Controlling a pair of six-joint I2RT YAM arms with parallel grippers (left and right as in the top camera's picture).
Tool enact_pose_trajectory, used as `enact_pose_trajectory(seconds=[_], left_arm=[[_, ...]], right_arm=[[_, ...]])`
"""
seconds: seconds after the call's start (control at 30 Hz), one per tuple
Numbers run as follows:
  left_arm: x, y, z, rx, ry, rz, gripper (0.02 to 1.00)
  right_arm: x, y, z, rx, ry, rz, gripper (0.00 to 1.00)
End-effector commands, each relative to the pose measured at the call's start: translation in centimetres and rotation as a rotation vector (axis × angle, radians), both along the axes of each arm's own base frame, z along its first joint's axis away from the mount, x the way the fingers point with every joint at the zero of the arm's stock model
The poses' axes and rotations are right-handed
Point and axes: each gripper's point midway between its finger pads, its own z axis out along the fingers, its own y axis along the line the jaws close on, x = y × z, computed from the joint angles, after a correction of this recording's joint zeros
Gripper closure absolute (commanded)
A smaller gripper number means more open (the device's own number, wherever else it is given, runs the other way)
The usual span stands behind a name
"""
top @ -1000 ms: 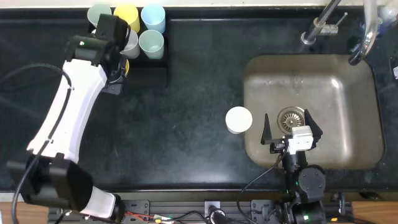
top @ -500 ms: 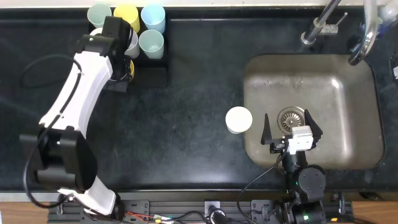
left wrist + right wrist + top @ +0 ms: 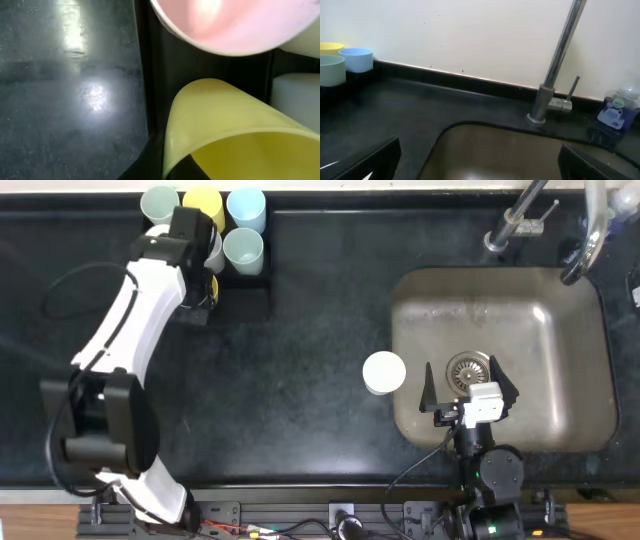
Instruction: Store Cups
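A black cup rack [image 3: 245, 288] stands at the counter's back left with several cups in it: pale green [image 3: 160, 200], yellow [image 3: 204, 200], blue [image 3: 247, 204] and teal [image 3: 243, 248]. My left gripper [image 3: 200, 286] is at the rack's left side, shut on a yellow cup [image 3: 235, 135] that lies tilted over the rack [image 3: 155, 75], just below a pink cup [image 3: 235, 25]. A white cup [image 3: 384, 372] sits upside down on the counter beside the sink. My right gripper [image 3: 468, 383] rests open over the sink, fingers [image 3: 365, 160] spread wide and holding nothing.
The steel sink [image 3: 500, 310] fills the right side, with the faucet [image 3: 560, 65] and a blue soap bottle [image 3: 616, 112] behind it. Dark countertop [image 3: 300, 380] stretches between rack and sink. The wall runs along the back edge.
The left arm swung its elbow in and carried the gripper with the yellow cup slightly right, closer to the rack. The right arm kept still.
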Motion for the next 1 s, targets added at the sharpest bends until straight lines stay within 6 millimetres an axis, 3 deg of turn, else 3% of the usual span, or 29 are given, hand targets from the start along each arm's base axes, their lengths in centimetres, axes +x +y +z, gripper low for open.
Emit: enact_pose_trajectory(seconds=[0.03,0.57,1.0], left_arm=[[0.2,0.3,-1.3,0.002,0.017,0.015,0.974],[0.1,1.8,-1.3,0.029,0.020,0.045,0.963],[0.1,1.8,-1.8,0.014,0.034,0.049,0.945]], right_arm=[[0.0,-0.2,-0.3,0.000,-0.002,-0.010,0.003],[0.0,-0.2,-0.3,0.000,-0.002,-0.010,0.003],[0.0,-0.2,-0.3,0.000,-0.002,-0.010,0.003]])
